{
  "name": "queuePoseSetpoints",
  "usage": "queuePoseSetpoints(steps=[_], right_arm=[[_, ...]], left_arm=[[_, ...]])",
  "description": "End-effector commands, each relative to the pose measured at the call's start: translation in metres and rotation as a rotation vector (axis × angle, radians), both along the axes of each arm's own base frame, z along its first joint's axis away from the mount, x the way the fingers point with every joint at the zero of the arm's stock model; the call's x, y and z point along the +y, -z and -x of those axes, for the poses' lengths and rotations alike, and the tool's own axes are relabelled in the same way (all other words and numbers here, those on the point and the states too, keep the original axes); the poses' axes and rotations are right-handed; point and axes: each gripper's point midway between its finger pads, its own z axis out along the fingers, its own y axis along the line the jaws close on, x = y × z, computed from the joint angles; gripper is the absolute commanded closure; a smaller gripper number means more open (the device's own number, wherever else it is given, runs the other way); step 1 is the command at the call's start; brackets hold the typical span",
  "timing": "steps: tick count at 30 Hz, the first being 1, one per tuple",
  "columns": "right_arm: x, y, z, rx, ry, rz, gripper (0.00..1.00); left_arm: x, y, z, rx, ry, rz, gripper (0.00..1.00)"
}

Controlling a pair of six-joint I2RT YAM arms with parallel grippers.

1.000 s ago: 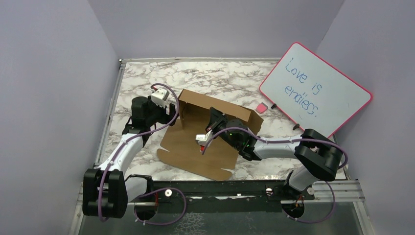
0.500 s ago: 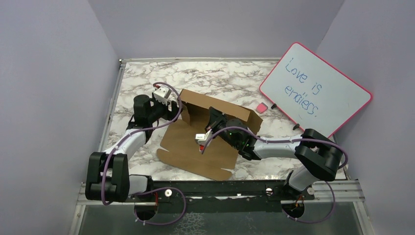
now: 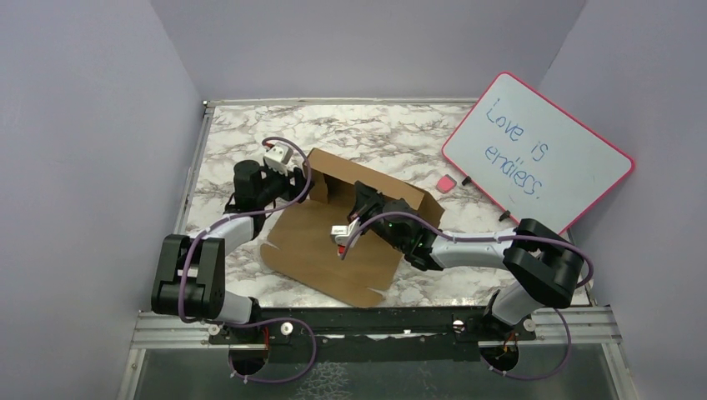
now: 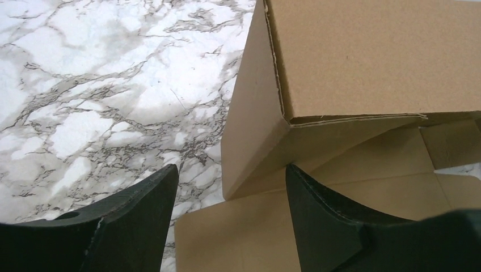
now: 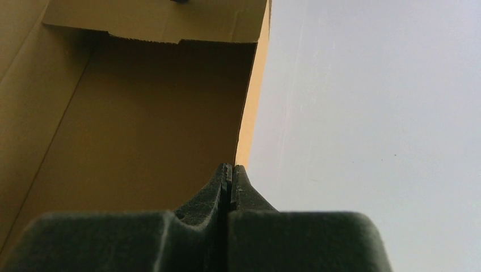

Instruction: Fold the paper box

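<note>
The paper box (image 3: 333,250) is plain brown cardboard, half folded: a flat front panel lies on the marble and its back wall (image 3: 375,179) stands up. My left gripper (image 3: 302,185) is open at the box's left rear corner. In the left wrist view the left gripper (image 4: 232,181) straddles that corner (image 4: 255,141), one finger (image 4: 142,215) over marble and the other (image 4: 323,215) over the cardboard inside. My right gripper (image 3: 364,200) is at the front edge of the box's raised top panel. The right gripper (image 5: 230,167) is shut, its tips at the edge of the top panel (image 5: 142,113).
A pink-rimmed whiteboard (image 3: 538,150) with blue writing leans at the back right, and a small pink eraser (image 3: 447,182) lies by its lower edge. Purple walls enclose the marble table (image 3: 375,133) on three sides. Bare marble (image 4: 113,85) lies left of the box.
My left arm has swung right and forward to the box's left corner, its jaws narrowing a little. The flat front panel has slid slightly left. The right gripper has stayed put.
</note>
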Motion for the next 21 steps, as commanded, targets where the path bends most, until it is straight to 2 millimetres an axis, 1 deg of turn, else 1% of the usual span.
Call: queuePoseSetpoints(steps=[1,5,9,14,18,21], right_arm=[[0.016,0.029,0.016,0.106,-0.099,0.054,0.99],[0.017,0.028,0.015,0.104,-0.098,0.055,0.99],[0.017,0.018,0.015,0.109,-0.096,0.045,0.99],[0.017,0.009,0.017,0.115,-0.103,0.039,0.99],[0.018,0.013,0.017,0.127,-0.103,0.044,0.99],[0.018,0.017,0.018,0.144,-0.103,0.041,0.99]], left_arm=[[-0.002,-0.018,-0.018,-0.098,-0.062,0.029,0.31],[-0.009,-0.013,-0.022,-0.109,-0.05,0.036,0.32],[-0.013,-0.009,-0.026,-0.106,-0.033,0.042,0.32],[-0.017,-0.014,-0.032,-0.124,-0.023,0.066,0.32],[-0.02,-0.013,-0.036,-0.117,-0.028,0.085,0.33],[-0.02,-0.011,-0.039,-0.117,-0.059,0.091,0.36]])
